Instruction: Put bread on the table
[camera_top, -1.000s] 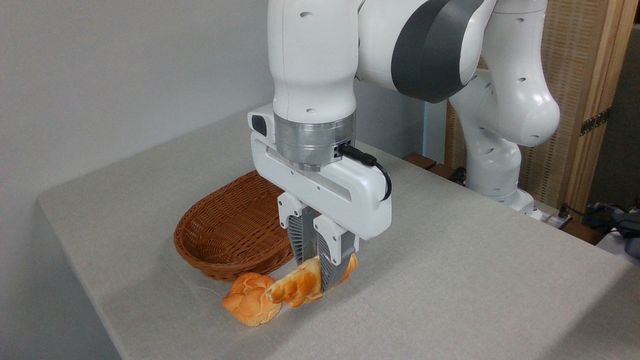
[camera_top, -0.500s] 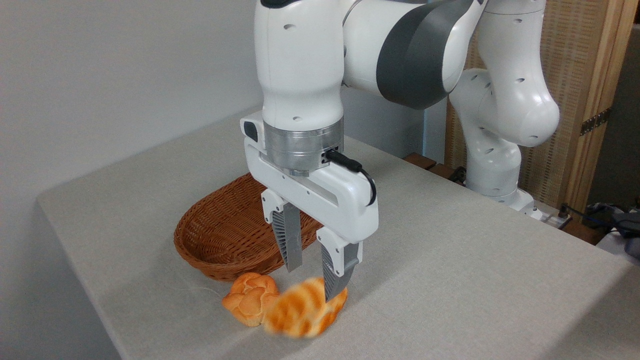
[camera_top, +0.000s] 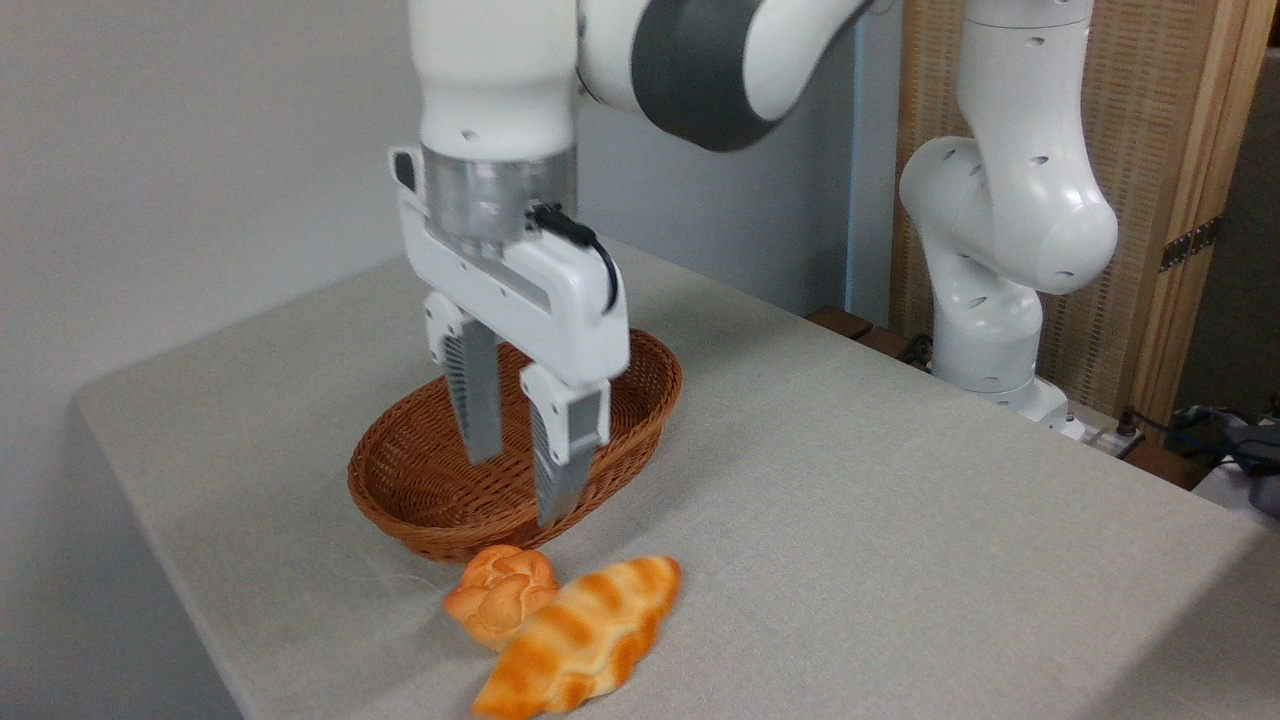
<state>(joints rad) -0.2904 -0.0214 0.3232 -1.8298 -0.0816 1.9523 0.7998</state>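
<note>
Basket (camera_top: 420, 480), brown oval wicker, sits on the table (camera_top: 900, 500) at my far left, with nothing visible inside. Gripper (camera_top: 518, 485) hangs over the basket's near half, fingers pointing down and spread wide apart, with nothing between them. Round knotted roll (camera_top: 500, 598), orange, lies on the cloth at the basket's 6 o'clock, just outside the rim. Bread (camera_top: 580, 640), the braided loaf, lies flat on the table at the roll's 4 o'clock, touching it, its long axis running from 7 to 1 o'clock. I see the loaf well below the fingertips and apart from them.
</note>
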